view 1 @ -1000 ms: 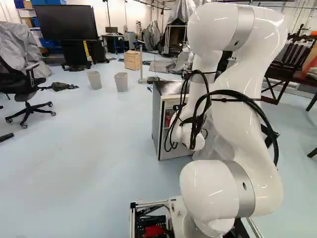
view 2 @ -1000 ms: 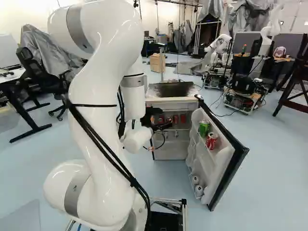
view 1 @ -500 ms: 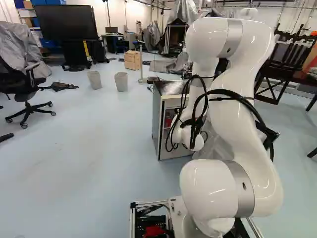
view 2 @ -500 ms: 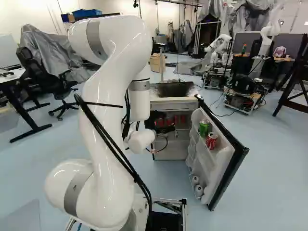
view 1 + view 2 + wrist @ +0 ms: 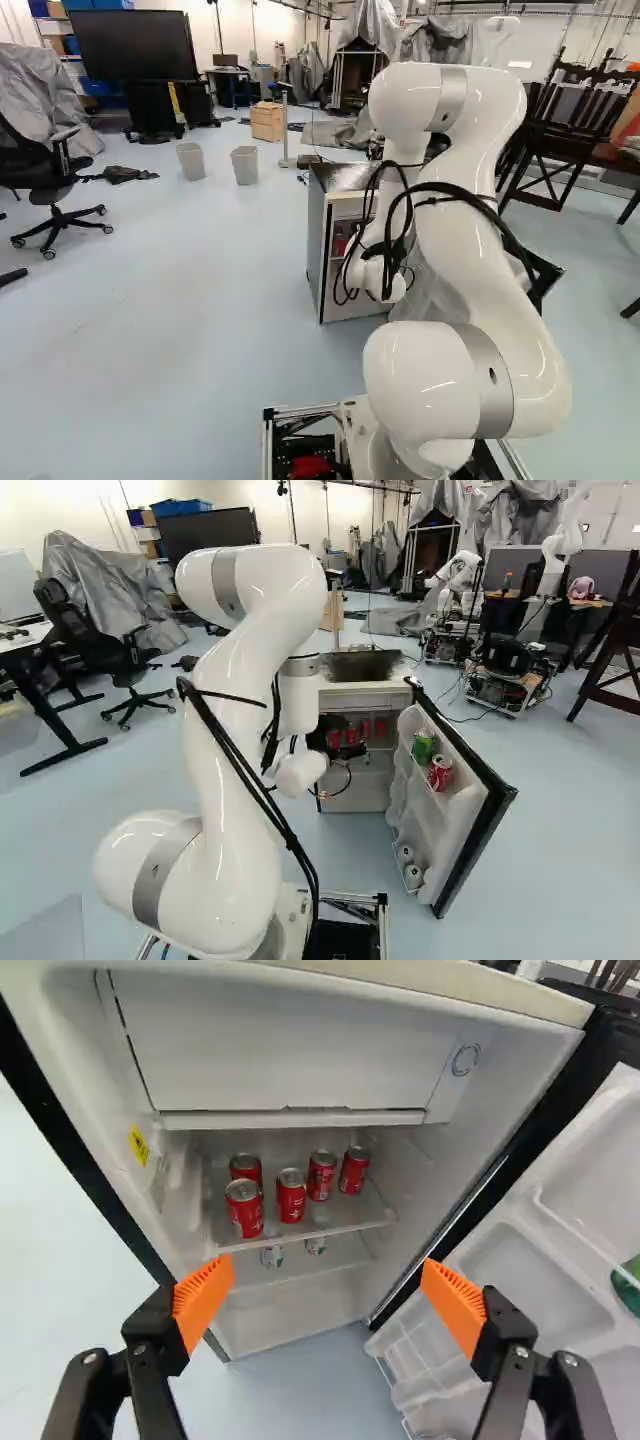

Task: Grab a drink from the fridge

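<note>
Wrist view, five red cans, one fridge

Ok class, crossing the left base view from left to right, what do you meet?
Office chair, first grey bin, second grey bin, fridge, robot arm, dark wooden furniture.

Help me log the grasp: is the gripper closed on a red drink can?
No: the gripper stands open, its orange pads wide apart, and the red drink cans stand on the fridge shelf ahead of it.
</note>
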Available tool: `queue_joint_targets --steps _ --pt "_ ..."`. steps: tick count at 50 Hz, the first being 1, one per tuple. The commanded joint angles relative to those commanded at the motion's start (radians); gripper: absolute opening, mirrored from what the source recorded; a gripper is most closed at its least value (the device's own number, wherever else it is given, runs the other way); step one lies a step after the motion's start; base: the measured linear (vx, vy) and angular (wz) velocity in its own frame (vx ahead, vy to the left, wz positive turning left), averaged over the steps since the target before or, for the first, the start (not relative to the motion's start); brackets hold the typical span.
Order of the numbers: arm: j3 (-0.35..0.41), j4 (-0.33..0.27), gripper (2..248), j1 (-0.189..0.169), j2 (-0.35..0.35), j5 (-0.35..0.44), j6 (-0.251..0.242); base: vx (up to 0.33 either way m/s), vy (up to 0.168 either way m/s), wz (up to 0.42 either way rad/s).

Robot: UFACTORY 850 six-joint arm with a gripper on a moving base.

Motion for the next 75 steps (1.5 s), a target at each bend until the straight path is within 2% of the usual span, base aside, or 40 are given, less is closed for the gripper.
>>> queue_joint_targets --steps 15,27,75 --pt "-0.071 -0.002 247 -0.007 -0.076 0.000 0.000 0.000 0.000 0.000" --pt "-0.122 -0.029 247 -0.018 -0.132 0.000 0.000 0.000 0.000 0.000" --pt "-0.317 -0.227 247 -0.079 -0.338 0.000 0.000 0.000 0.000 0.000"
